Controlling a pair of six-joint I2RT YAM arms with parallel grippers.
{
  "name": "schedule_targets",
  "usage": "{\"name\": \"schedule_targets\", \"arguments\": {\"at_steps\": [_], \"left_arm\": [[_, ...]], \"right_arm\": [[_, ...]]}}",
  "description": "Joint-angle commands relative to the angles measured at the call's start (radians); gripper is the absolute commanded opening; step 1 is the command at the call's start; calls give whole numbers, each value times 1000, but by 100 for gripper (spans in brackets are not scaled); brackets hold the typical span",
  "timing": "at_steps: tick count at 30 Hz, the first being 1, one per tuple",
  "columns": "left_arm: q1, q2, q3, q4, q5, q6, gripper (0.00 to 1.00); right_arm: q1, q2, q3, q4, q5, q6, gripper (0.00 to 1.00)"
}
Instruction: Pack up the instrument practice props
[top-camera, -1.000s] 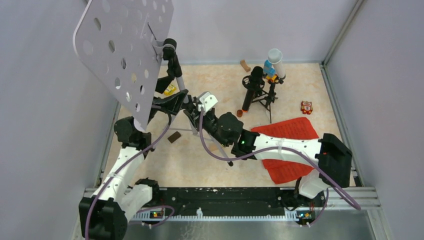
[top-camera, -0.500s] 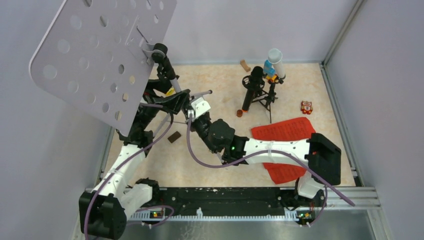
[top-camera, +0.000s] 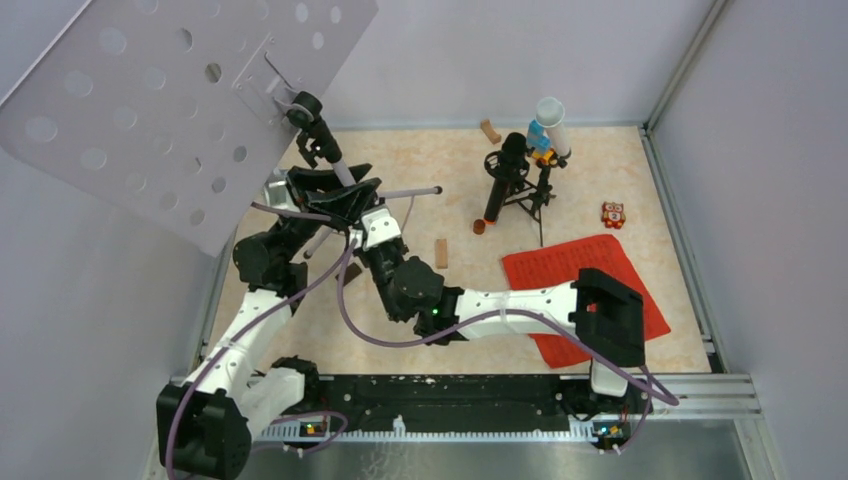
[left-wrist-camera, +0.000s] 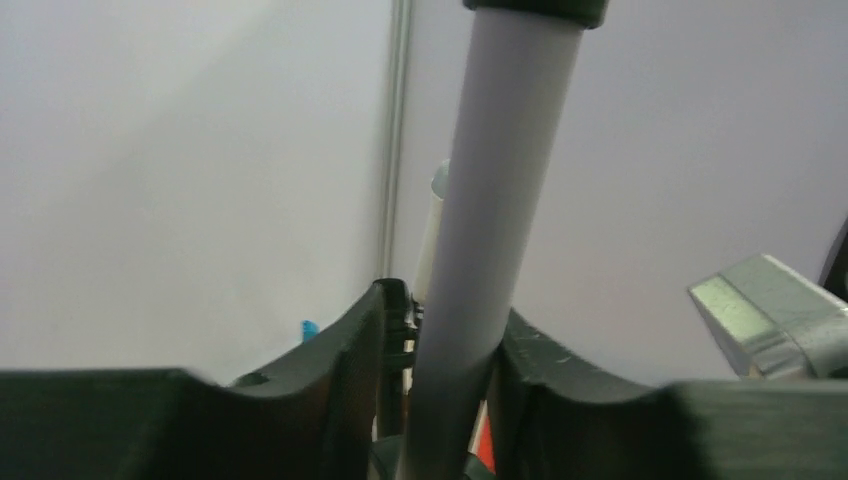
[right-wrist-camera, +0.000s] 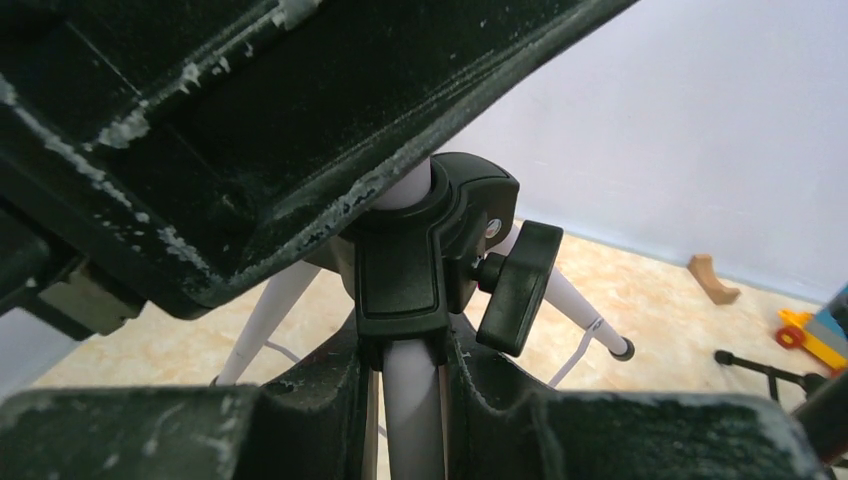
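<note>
While the grey music-stand plate (top-camera: 150, 110) is tipped way over toward the left wall, its silver pole (top-camera: 335, 165) slants down to the left-middle of the worktop (top-camera: 610, 165), with one leg (top-camera: 410, 191) poking out sideways. Right claw (right-wrist-camera: 412, 350) is clamped on that pole just under the black collar (right-wrist-camera: 420, 260); left claw (left-wrist-camera: 445, 310) has the pole between its fingers higher up, but I can't tell if it's actually squeezing. A red cloth lies flat off to the right, and the mic (top-camera: 505, 170) stands at the back.
</note>
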Motion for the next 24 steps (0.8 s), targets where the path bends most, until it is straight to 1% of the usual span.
{"name": "schedule_targets", "arguments": {"at_steps": [1, 4, 5, 8, 11, 12, 13, 14, 15, 16, 19, 21, 24], "left_arm": [[12, 3, 24, -33, -66, 8, 34], [12, 6, 36, -65, -66, 20, 6], [12, 9, 42, -81, -62, 28, 0], [12, 14, 55, -103, -47, 57, 0], [12, 17, 63, -105, -27, 80, 0], [13, 23, 67, -103, -12, 84, 0], [13, 31, 71, -97, 6, 85, 0], [13, 42, 70, -76, 27, 82, 0], [13, 55, 67, -50, 48, 75, 0], [13, 68, 64, -18, 68, 64, 0], [11, 119, 64, 66, 159, 42, 0], [10, 143, 70, 83, 214, 48, 0], [9, 160, 59, 90, 272, 65, 0]], "right_arm": [[64, -73, 134, 442, 10, -41, 0], [66, -108, 92, 411, -3, -3, 0], [67, -124, 77, 392, -8, 10, 1], [68, -188, 3, 354, -41, 31, 19], [68, -294, -126, 284, -107, 58, 37], [68, -334, -174, 264, -129, 70, 53], [68, -380, -219, 248, -139, 78, 61], [68, -422, -266, 230, -151, 84, 65], [68, -472, -312, 211, -169, 95, 69], [68, -523, -363, 189, -191, 108, 70], [68, -675, -487, 89, -271, 153, 70], [68, -750, -552, 3, -319, 192, 70], [68, -840, -643, -49, -329, 233, 70]]}}
